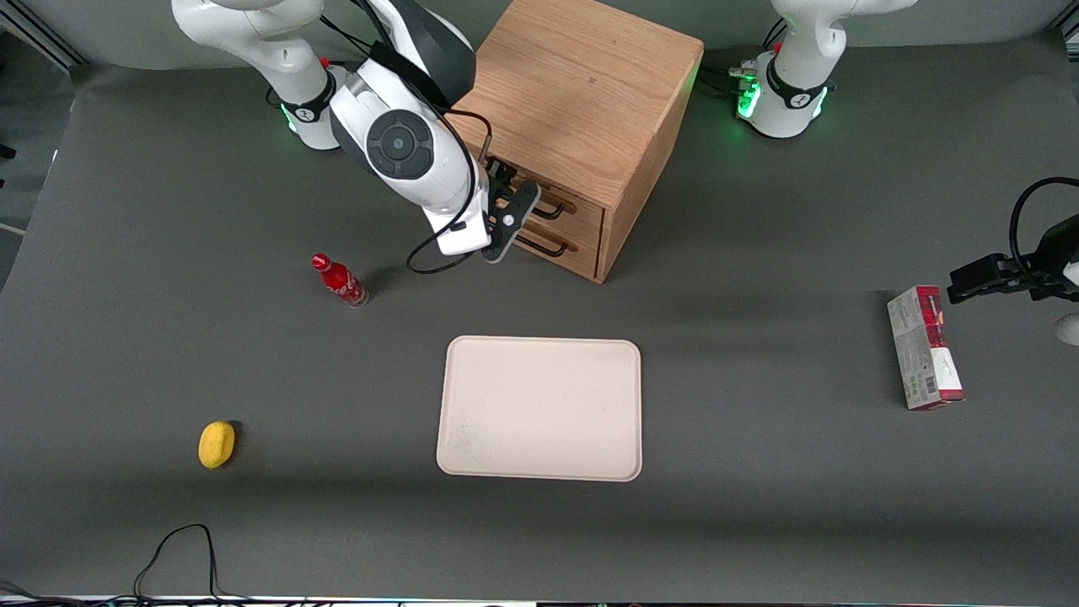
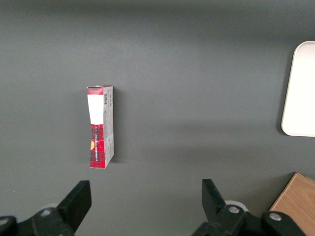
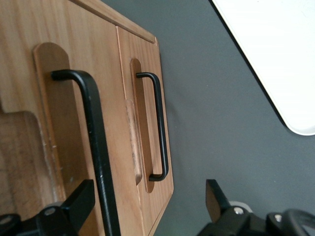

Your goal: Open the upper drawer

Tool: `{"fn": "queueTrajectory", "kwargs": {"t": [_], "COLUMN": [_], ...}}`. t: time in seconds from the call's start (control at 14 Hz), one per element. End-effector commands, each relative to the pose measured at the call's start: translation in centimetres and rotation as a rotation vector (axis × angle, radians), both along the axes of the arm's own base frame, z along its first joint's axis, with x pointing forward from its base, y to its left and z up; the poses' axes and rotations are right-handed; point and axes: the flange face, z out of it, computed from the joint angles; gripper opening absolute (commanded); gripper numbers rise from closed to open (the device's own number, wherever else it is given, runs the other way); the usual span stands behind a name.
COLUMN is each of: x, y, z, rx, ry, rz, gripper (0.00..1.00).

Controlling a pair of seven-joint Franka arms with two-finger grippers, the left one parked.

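Upper drawer [image 3: 64, 147]: higher of the two drawers in the cabinet front; appears shut, its face roughly level with the lower one; not yet pulled out
Upper handle [image 3: 96, 147]: thin black wire bar standing off a recessed oval, which leaves room for a finger to pass under the bar
Gripper [image 1: 512, 217]: right in front of the cabinet face at drawer height; fingers spread, nothing held; in the wrist view one finger [image 3: 78, 201] sits close beside the upper bar and the other [image 3: 214, 194] is well clear over the mat, so the bar lies between them, near one side
Judgement: the spread stance fits a straddle of the bar before closing; the bar is not yet clamped
Arm pose: the right arm reaches down from its base with the wrist tilted toward the drawer front
Lower drawer [image 3: 142, 123]: identical, nearest the base, also shut
Cabinet [image 1: 582, 110]: oak cube, far centre of the table
Tray [image 1: 539, 409]: nearer the front camera than the cabinet
Red bottle [image 1: 340, 281]: near the gripper, toward the working arm's end
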Motion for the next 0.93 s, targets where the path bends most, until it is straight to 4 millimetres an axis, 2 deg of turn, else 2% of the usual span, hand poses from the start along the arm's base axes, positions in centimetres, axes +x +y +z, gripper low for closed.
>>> {"fn": "queueTrajectory", "kwargs": {"t": [0.0, 0.21, 0.43, 0.57, 0.71, 0.86], "x": [-0.3, -0.3, 0.6, 1.4, 2.8, 5.1], "y": [0.0, 0.4, 0.5, 0.4, -0.2, -1.8], "z": [0.5, -0.5, -2.8, -3.5, -2.6, -1.8], "rx": [-0.005, -0.003, -0.02, -0.027, -0.023, 0.0], "ry": [-0.01, -0.026, -0.051, -0.068, -0.099, -0.118], "rz": [0.029, 0.034, 0.048, 0.052, 0.069, 0.078], "gripper": [1.0, 1.0, 1.0, 1.0, 1.0, 1.0]}}
